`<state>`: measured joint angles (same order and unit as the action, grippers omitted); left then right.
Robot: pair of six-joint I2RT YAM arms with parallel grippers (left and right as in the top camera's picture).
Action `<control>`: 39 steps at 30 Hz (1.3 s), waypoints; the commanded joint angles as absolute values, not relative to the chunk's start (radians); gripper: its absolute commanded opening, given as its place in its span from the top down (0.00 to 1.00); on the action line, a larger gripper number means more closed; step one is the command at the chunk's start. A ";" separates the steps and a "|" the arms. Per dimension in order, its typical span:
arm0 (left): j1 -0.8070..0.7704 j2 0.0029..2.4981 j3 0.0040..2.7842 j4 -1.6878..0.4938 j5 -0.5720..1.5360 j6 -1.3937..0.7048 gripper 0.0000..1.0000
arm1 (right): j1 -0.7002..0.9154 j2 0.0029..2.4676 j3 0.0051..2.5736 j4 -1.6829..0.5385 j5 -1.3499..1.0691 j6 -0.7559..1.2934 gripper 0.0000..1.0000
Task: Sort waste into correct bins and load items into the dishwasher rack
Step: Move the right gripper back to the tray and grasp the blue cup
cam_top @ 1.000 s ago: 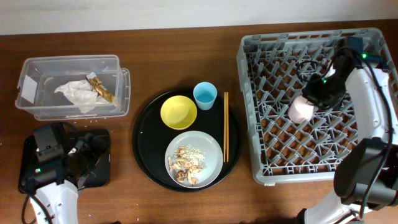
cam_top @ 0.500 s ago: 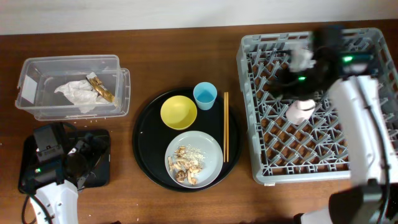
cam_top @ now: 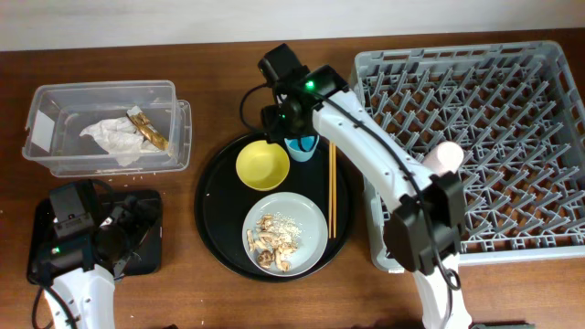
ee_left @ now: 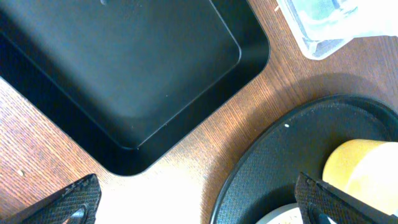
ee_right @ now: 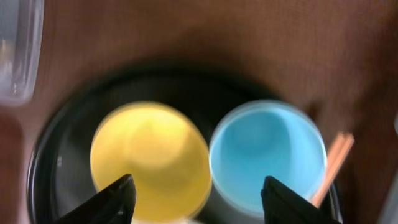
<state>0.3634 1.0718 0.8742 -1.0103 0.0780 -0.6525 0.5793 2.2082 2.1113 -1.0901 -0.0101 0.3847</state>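
Note:
My right gripper [cam_top: 294, 135] [ee_right: 199, 199] hangs open over the round black tray, its jaws wide apart and empty above the yellow bowl [cam_top: 263, 164] [ee_right: 149, 162] and the light-blue cup [cam_top: 302, 144] [ee_right: 267, 155]. The chopsticks [cam_top: 331, 187] [ee_right: 333, 165] lie just right of the cup. A pale plate [cam_top: 306, 215] carries food scraps [cam_top: 272, 239]. The pink cup [cam_top: 445, 157] lies in the grey dishwasher rack [cam_top: 475, 259]. Inside the clear box [cam_top: 41, 128] are the napkin [cam_top: 111, 137] and wrapper [cam_top: 149, 128]. Open and empty, my left gripper [cam_top: 137, 233] [ee_left: 196, 202] hovers at the flat black tray [cam_top: 151, 201] [ee_left: 124, 74].
The round black tray [cam_top: 215, 210] [ee_left: 298, 162] holds the bowl, cup, plate and chopsticks between the bins and the rack. My right arm stretches from the rack's front left corner across to the tray. A corner of the clear box [ee_left: 323, 25] shows in the left wrist view.
My right gripper let go of the pink cup, which stays in the rack, and the arm swung left to above the bowl and blue cup. The left arm has not moved.

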 commanded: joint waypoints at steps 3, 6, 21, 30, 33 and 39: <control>0.369 1.071 0.874 -1.011 0.082 -0.662 0.01 | 0.611 2.266 2.132 -1.034 0.168 0.557 0.44; 0.369 1.071 0.874 -1.011 0.082 -0.662 0.01 | 0.609 2.311 2.132 -1.034 0.185 0.612 0.48; 0.369 1.071 0.874 -1.011 0.082 -0.662 0.01 | 0.603 2.374 2.396 -1.259 0.153 0.607 0.96; 0.369 1.071 0.874 -1.011 0.082 -0.662 0.01 | 0.564 2.415 2.507 -1.353 0.038 0.600 0.51; 0.369 1.071 0.874 -1.011 0.082 -0.662 0.01 | 0.560 2.485 2.507 -1.347 0.041 0.636 0.50; 0.369 1.071 0.874 -1.011 0.082 -0.662 0.01 | 0.570 2.562 2.506 -1.329 0.039 0.646 0.58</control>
<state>0.3634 1.0718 0.8742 -1.0103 0.0780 -0.6525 0.5617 2.5484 2.5038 -1.3350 0.0391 0.6312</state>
